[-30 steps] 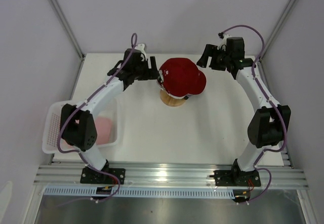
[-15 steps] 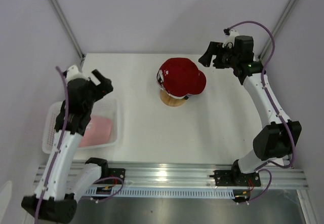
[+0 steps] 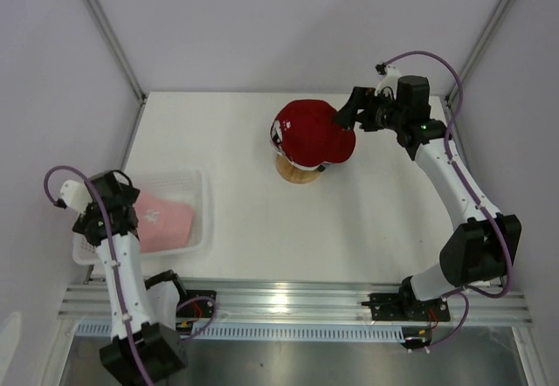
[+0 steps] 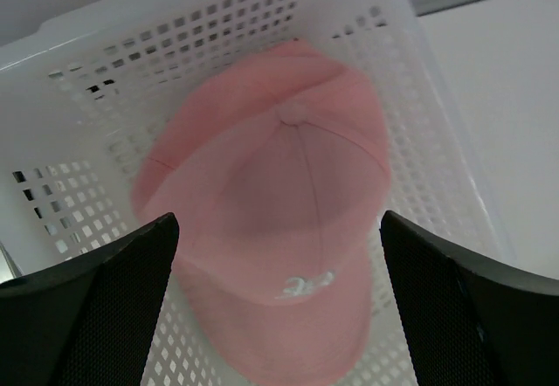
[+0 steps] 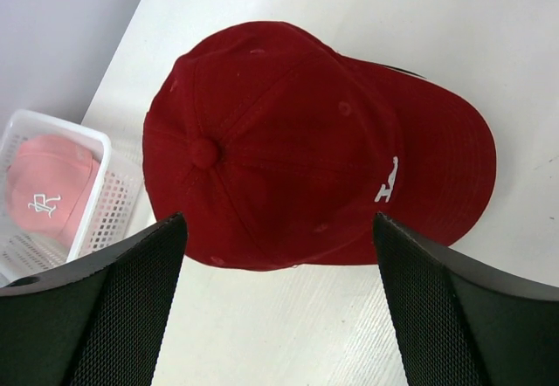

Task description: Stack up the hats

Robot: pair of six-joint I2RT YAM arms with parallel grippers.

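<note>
My left arm has swung off the stand (image 3: 297,174) in the last second and back to the basket (image 3: 196,181) at 8 o'clock on the bench (image 3: 367,220). Its end effector (image 4: 278,220) now hangs spread wide and empty over the pink hat (image 3: 164,226), which lies crown-up inside. The right end effector (image 5: 278,220), also wide and empty, has edged in from 2 o'clock toward the red hat (image 3: 313,133), which tops the stand near 12 o'clock. I read this as one placement finished and the pink hat next to be fetched. Count: two hats plainly seen, one red and one pink, one stand, one basket. A dark sliver under the red brim hints at more hats beneath, but I cannot count them.
</note>
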